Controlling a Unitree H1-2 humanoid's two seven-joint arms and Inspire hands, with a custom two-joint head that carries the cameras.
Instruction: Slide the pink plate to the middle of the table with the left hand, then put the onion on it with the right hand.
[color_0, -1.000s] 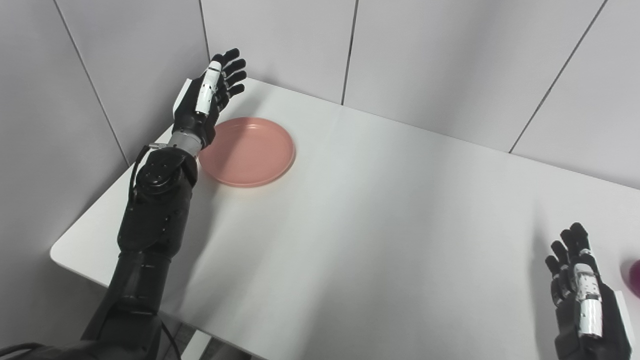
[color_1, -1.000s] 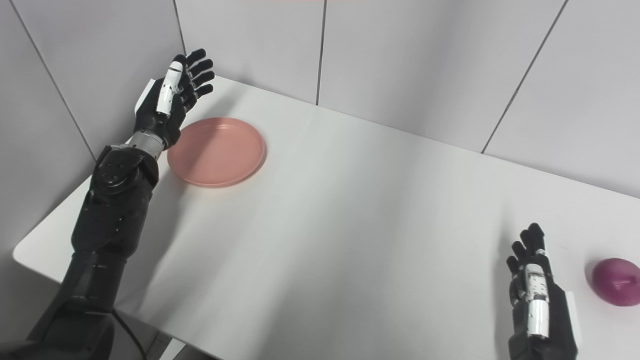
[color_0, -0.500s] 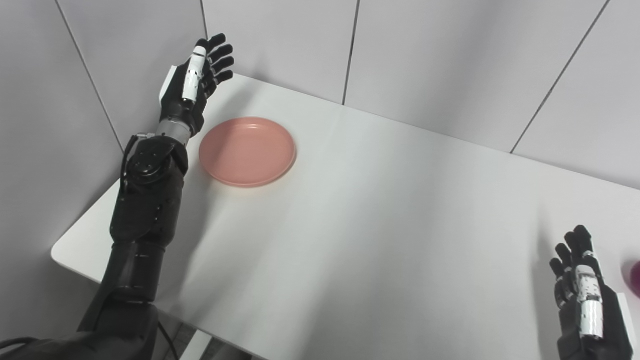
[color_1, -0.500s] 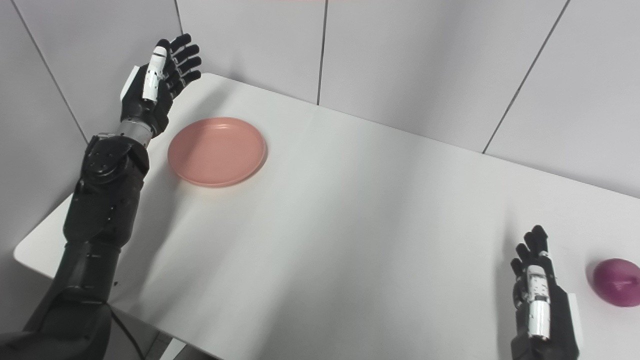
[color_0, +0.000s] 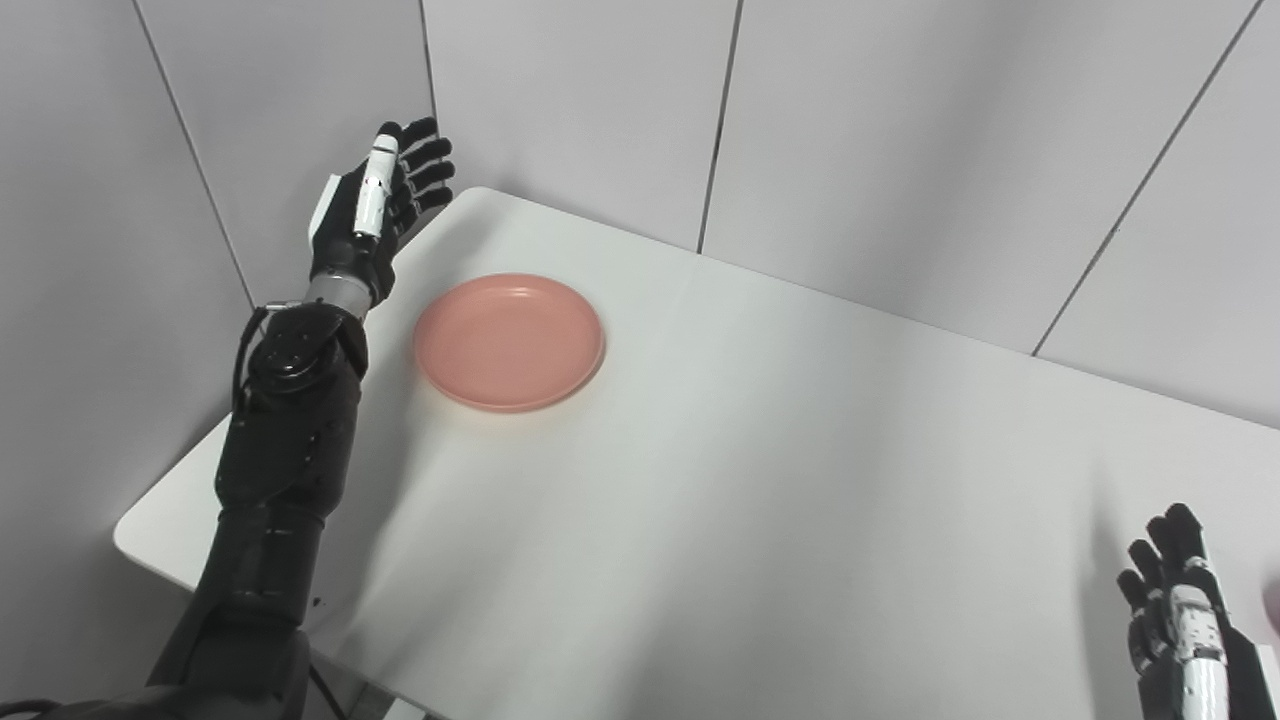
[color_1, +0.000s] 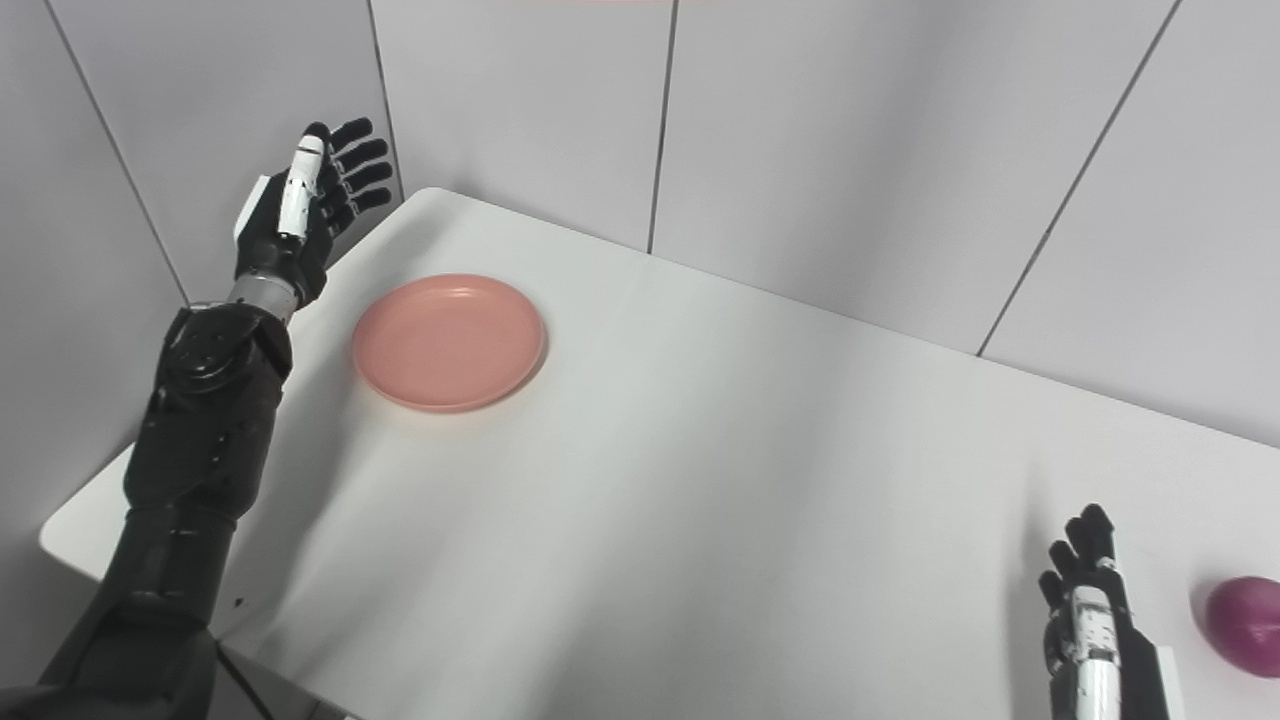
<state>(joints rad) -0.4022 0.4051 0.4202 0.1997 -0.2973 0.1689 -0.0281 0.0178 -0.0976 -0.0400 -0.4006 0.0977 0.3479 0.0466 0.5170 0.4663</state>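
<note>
Two robot hands spread and empty: left robot hand (color_1: 290, 220) raised beside pink plate (color_1: 449, 342) at desk (color_1: 720, 480) far-left corner, probably lining up a sideways push, right robot hand (color_1: 1095, 620) parked near onion (color_1: 1243, 612).

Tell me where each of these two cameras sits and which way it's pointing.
Left eye view: on the head, looking down at the white table; shows the left robot hand raised beside the pink plate, and the right robot hand.
Right eye view: beside it, facing likewise; also shows the onion.
Shared: table, plate, both arms from the bottom edge.
</note>
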